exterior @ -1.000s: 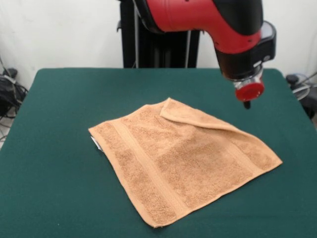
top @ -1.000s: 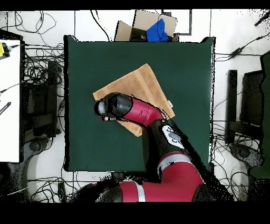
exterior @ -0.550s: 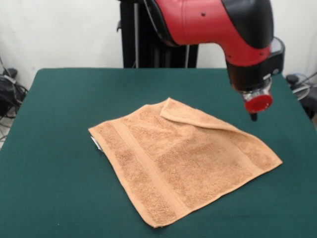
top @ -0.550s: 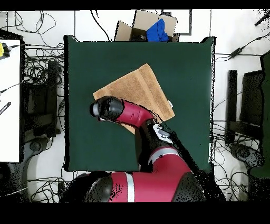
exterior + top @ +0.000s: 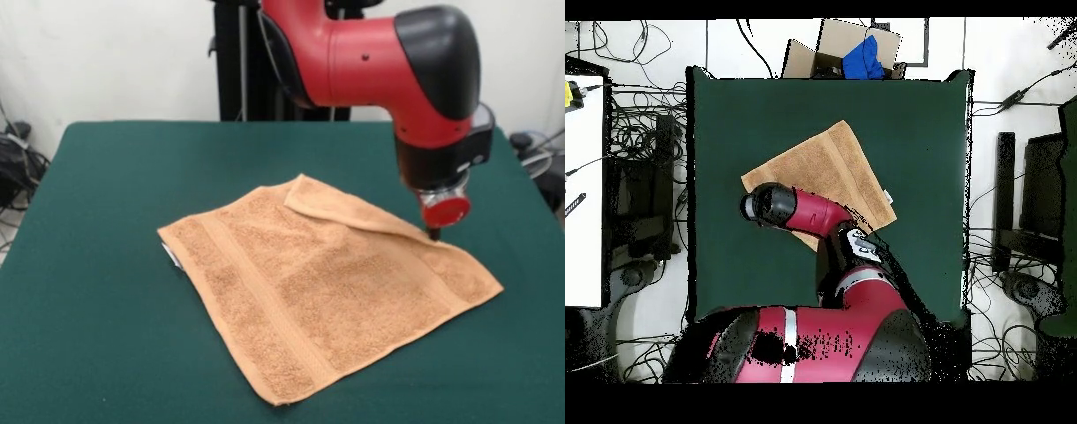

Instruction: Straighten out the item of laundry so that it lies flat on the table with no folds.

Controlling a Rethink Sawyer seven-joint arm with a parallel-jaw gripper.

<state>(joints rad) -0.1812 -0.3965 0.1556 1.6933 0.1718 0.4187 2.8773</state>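
From the front, we see the red and black arm's tool [image 5: 433, 233] poised low over the small orange-tan terry-cloth hand towel [image 5: 327, 283], its dark tip at or just above the folded-over strip that runs along the towel's far edge; whether the tip touches the cloth we cannot tell, nor whether the tool is spread or clenched, since only a red disc and a short black stub show. The towel lies near the middle of the broad dark green surface [image 5: 106, 221], angled corner-on, with a small white tag peeping out at its left edge. We judge the risk here to be a pinch that catches both layers at the fold, so that a pull drags the whole towel across the surface instead of opening the flap, or a tip that presses down and merely bunches the pile. From overhead, we find the arm's black wrist covering the tool entirely, along with the towel's [image 5: 827, 160] fold and nearest corner; the surface [image 5: 925, 120] shows bare around it, and a cardboard box with blue cloth [image 5: 850, 52] sits beyond its far edge.
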